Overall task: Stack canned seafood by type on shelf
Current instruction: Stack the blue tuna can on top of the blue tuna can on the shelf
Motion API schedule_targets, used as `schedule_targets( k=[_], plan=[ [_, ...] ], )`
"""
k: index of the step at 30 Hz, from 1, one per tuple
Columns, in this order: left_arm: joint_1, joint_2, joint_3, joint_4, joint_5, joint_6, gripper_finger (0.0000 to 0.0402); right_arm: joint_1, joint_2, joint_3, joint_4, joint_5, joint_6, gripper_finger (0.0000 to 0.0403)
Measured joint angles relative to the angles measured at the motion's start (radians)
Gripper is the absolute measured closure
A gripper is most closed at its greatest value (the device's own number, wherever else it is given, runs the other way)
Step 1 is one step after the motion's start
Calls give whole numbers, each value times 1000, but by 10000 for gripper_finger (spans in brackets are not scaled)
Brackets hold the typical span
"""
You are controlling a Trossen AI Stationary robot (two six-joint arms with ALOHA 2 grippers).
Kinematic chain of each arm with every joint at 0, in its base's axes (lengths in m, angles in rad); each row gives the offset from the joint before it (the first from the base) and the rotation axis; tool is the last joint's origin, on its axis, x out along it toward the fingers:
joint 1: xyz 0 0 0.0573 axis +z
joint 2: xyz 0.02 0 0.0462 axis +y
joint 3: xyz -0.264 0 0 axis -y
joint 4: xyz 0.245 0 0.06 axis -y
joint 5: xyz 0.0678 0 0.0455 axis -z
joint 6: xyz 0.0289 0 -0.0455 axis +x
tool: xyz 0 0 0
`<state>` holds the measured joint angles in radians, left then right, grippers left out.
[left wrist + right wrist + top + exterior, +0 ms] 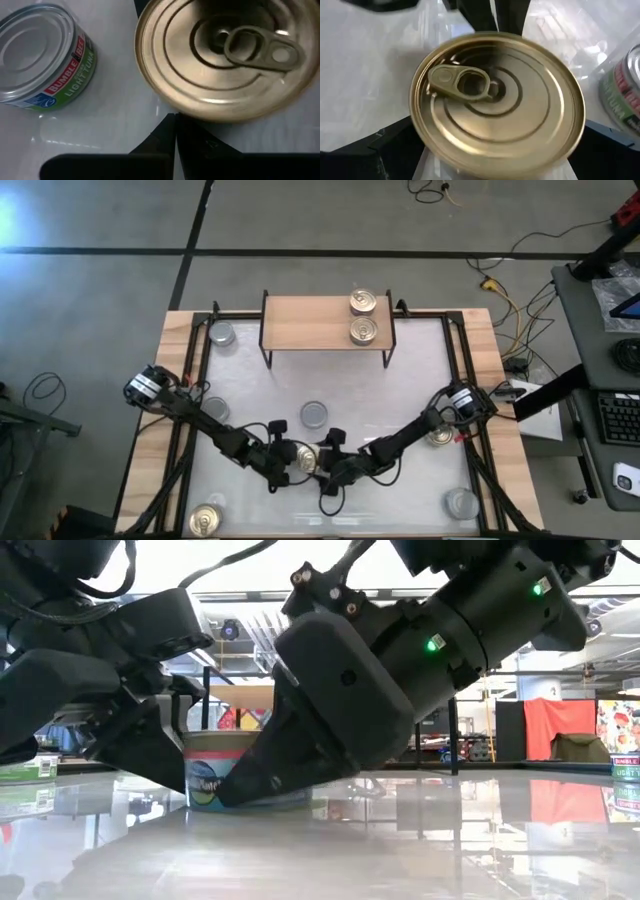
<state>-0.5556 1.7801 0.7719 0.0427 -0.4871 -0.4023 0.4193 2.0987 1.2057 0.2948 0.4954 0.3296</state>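
A gold-topped can (306, 459) stands upright on the white table between my two grippers. My left gripper (288, 462) is shut, and its tips sit at the can's left side (175, 122). My right gripper (326, 462) is open and comes from the right. Its fingers (390, 147) stand on either side of the can (495, 100). The shelf (325, 323) at the far edge carries two gold-topped cans (363, 316) on its right end. A silver-topped can (45, 60) stands just beyond the gold can. My left gripper meets the gold can's side wall near the base with its shut fingertips (176, 131). It comes from the table's left, slanting down. The can stands upright on the table. My right gripper straddles the same can; I cannot tell whether its fingers touch it.
Other cans stand around the table: silver-topped ones at the far left (222, 333), the centre (314, 414) and the near right (461, 502), gold-topped ones at the near left (206, 520) and under my right arm (438, 436). The shelf's left half is bare wood.
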Motion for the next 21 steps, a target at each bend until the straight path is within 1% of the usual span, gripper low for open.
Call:
schedule_targets(
  k=[2,7,10,15,21],
  plan=[
    [0,-15,0,-30,7,-6,401,-6,0,2,-13,-10,15,3],
    [-6,-53,2,-104,23,-29,401,-12,-8,6,-40,11,13,3],
    [-14,-63,2,-140,17,-43,401,-12,-24,20,-118,9,0,3],
    [-18,-66,2,-138,6,-49,401,-12,-45,35,-251,-20,13,3],
    [-18,-69,2,-52,2,3,401,-18,-46,40,-262,-30,46,3]
  ],
)
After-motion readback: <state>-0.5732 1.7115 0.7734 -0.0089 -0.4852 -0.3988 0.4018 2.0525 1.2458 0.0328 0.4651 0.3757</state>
